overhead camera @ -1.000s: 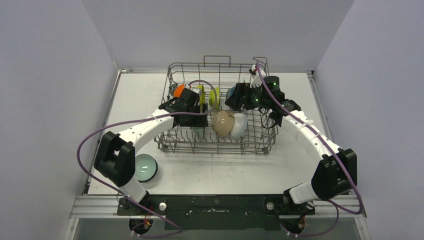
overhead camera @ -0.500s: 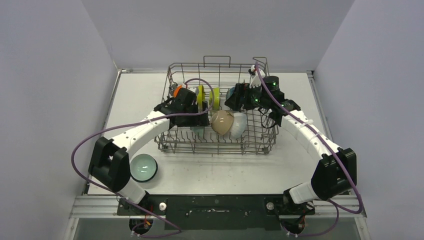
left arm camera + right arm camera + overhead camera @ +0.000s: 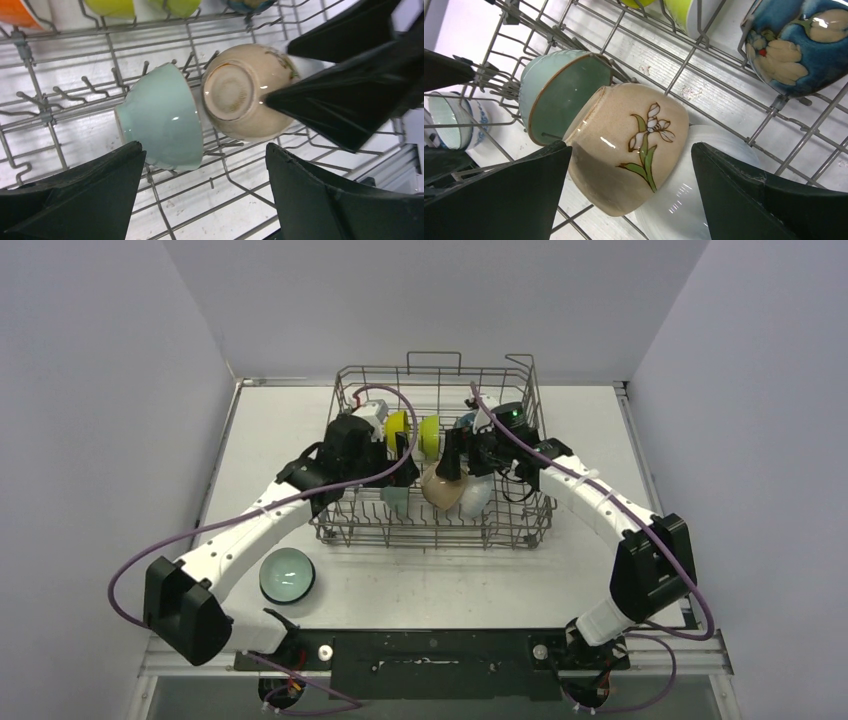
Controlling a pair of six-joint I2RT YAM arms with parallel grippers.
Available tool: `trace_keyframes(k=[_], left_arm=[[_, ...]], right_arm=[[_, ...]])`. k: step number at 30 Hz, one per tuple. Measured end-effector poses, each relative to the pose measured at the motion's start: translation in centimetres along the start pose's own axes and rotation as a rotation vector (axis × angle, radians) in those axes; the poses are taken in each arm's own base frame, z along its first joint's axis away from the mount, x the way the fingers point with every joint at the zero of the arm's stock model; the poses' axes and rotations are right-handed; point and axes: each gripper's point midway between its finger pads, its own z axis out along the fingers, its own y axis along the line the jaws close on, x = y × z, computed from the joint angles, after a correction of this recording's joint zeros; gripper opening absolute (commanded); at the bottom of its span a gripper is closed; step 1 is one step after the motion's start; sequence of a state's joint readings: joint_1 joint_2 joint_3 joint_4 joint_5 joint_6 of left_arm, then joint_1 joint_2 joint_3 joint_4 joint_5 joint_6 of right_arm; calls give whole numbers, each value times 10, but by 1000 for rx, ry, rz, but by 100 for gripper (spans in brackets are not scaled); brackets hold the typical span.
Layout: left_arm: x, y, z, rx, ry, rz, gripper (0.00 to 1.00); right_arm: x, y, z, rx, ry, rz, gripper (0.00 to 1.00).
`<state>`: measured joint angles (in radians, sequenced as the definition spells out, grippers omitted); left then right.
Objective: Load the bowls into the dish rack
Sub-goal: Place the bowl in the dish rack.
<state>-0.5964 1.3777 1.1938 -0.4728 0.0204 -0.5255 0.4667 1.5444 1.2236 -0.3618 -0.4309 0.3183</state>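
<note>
The dish rack stands mid-table with bowls on edge between its tines: yellow, lime, a blue flowered one, pale green, beige leaning on white, and orange at the far left. My left gripper hangs open well above the rack floor near the pale green bowl, holding nothing. My right gripper is open above the beige bowl, fingers either side of it and not gripping. One pale green bowl with a blue-patterned outside sits on the table outside the rack.
Both grippers are close together over the rack; the right gripper's fingers show in the left wrist view next to the beige bowl. Upright tines surround the bowls. Grey walls close in the table on three sides.
The left gripper opened and rose. The right gripper moved left and down over the beige bowl.
</note>
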Motion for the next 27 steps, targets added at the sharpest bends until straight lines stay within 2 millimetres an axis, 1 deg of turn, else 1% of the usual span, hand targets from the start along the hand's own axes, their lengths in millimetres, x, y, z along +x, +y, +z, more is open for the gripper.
trace_keyframes(k=[2,3,4,10,15,22,23,27], left_arm=[[-4,-6,-7,47,-45,8,88],[-4,-8,-10,68,-60,11,87],[-5,-11,-12,90,-76,12,87],[-5,-19,-13,164,-125,16,86],[-11,-22,-18,187,-161,18,85],[-21,-19,-29,203,-221,11,86],[-20,-18,-29,201,-222,9,85],[-16,-12,-28,190,-217,2,85]], right_arm=[[3,2,3,12,10,-22,98],[4,4,3,17,13,-31,100],[4,6,3,21,16,-36,97],[6,10,4,50,28,-51,90],[6,9,8,70,36,-42,87],[4,12,12,65,28,3,81],[4,15,12,60,26,9,80],[13,33,20,31,51,-3,79]])
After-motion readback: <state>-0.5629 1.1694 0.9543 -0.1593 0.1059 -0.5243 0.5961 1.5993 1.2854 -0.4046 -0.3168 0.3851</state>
